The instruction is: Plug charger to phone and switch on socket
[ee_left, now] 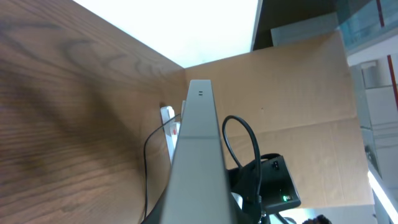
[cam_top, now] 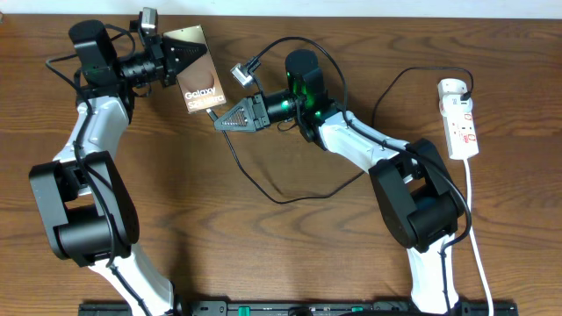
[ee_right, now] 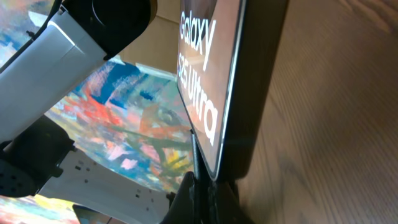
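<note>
Phone [cam_top: 202,88] in left pincer [cam_top: 186,48], charger [cam_top: 281,202] in right pincer [cam_top: 219,119] at its edge

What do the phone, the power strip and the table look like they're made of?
The phone looks like glossy glass or plastic on its bronze face, which catches light, with a matte grey edge, maybe metal. The power strip looks like smooth white moulded plastic. The table shows brown wood grain, wood or laminate.
</note>
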You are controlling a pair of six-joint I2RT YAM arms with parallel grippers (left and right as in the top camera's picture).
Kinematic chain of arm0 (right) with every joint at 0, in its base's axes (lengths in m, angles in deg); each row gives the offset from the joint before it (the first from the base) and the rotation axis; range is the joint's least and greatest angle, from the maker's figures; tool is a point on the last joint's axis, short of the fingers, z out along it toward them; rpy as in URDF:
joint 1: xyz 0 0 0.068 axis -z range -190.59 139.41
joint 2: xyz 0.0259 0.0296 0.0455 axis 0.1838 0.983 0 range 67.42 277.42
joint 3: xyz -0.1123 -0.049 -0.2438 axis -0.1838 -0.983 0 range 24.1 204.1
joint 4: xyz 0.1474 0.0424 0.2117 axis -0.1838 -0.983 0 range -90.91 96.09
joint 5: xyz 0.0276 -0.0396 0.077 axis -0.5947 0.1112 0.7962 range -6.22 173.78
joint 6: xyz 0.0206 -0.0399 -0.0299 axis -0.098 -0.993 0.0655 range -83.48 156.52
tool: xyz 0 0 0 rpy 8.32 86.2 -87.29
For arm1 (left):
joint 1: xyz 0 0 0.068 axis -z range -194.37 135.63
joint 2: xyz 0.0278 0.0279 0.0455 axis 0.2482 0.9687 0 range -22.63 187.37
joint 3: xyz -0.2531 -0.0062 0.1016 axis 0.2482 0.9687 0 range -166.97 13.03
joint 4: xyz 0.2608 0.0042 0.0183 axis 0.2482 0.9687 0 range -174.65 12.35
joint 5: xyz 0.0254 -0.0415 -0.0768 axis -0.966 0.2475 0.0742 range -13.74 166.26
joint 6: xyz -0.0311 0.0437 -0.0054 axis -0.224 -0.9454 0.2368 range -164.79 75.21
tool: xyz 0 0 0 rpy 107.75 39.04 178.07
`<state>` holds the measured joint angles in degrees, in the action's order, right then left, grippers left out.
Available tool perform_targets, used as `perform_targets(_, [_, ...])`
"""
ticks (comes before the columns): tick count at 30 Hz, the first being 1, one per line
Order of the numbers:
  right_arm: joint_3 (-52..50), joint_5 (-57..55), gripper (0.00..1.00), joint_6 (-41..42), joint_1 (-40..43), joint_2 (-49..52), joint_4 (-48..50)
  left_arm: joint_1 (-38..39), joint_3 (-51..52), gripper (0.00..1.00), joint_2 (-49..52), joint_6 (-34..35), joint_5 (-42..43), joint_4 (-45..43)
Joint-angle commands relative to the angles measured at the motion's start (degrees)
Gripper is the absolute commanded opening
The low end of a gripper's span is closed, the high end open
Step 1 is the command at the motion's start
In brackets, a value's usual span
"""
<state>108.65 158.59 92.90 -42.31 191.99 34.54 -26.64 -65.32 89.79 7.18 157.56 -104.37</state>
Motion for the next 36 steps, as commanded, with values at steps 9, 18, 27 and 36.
perform_targets(9, [0.02,-7.85,0.01,0.85,0.90,0.20,0.48,0.46,-0.52,0.07,-0.17,1.73,1.14,-0.17])
perform_targets(18, [0.02,-9.84,0.01,2.16,1.05,0.20,0.50,0.46,-0.52,0.07,-0.17,1.73,1.14,-1.05])
perform_targets(27, [0.02,-9.97,0.01,2.10,1.29,0.20,0.48,0.46,-0.52,0.07,-0.17,1.75,1.18,-1.42])
perform_targets(36, [0.02,-10.27,0.01,2.12,2.45,0.20,0.50,0.39,-0.52,0.08,-0.17,1.75,0.44,-1.40])
